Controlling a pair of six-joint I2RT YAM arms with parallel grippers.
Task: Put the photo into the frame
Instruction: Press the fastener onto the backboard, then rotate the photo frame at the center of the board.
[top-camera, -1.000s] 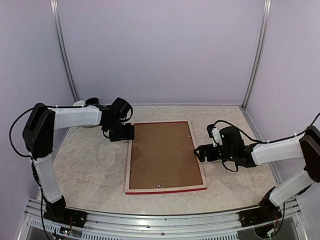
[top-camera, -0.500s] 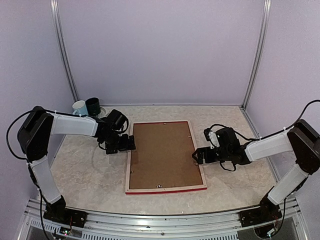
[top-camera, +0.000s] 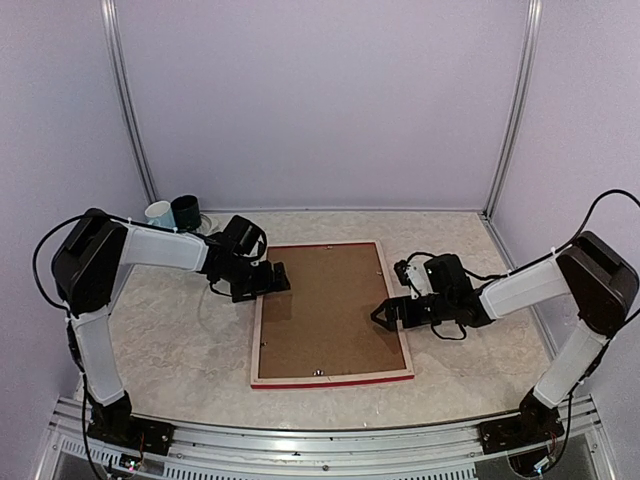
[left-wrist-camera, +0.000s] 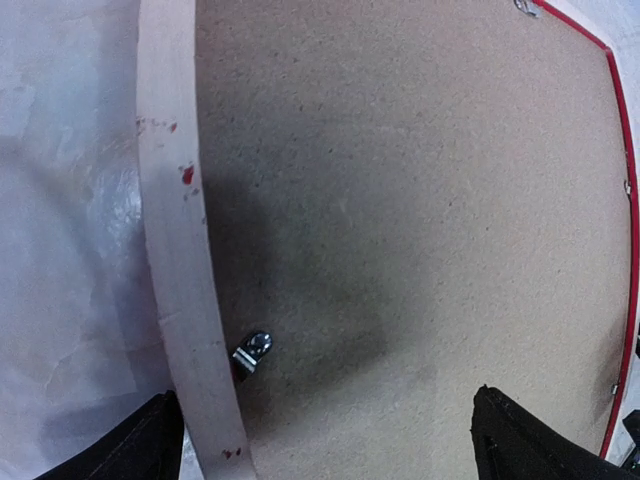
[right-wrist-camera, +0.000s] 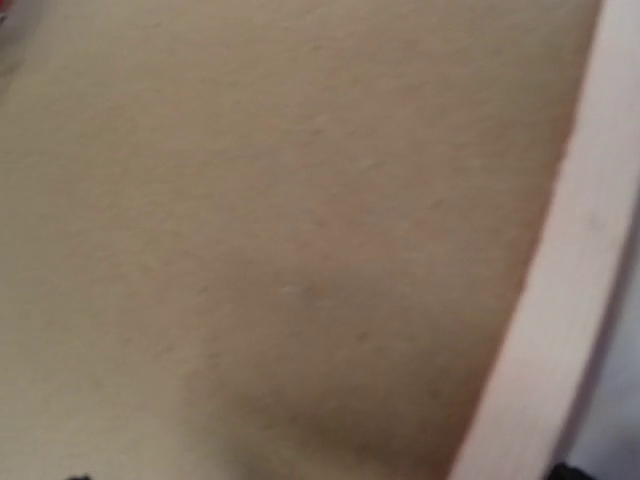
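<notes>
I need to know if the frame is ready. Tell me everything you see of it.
The frame is a wooden rectangle lying flat, face down on the table. Its back rails are pale wood with red specks; a red edge shows along the near side. A brown backing board fills it, small metal clips at its rim. The open left tool and right tool hover over its long sides; contact is unclear.

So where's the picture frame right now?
In the top view the frame lies face down in the middle of the table, between the left claw and the right claw.
</notes>
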